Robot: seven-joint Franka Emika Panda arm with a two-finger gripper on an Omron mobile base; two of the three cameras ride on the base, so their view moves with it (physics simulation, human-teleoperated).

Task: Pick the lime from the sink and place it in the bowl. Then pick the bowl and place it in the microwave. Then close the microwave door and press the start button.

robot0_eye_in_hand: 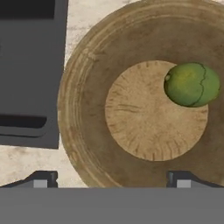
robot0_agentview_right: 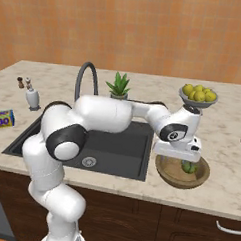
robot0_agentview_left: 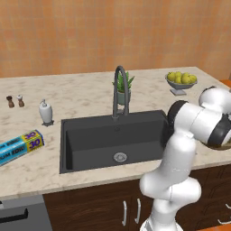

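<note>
Lime (robot0_eye_in_hand: 191,84) sits in bowl (robot0_eye_in_hand: 87,109), gripper (robot0_eye_in_hand: 111,178) w/ jaws wide open above. Risk: thick rim slips on pickup, lime rolls out.

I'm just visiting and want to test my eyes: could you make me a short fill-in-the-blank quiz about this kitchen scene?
1. The lime now lies inside the wooden ____.
2. The claw hangs above the bowl with its jaws ____.
3. The sink holds no fruit, just a round metal ____.
4. The grey dish holds a pile of ____ fruits.

Missing words: bowl; open; drain; yellow
</note>
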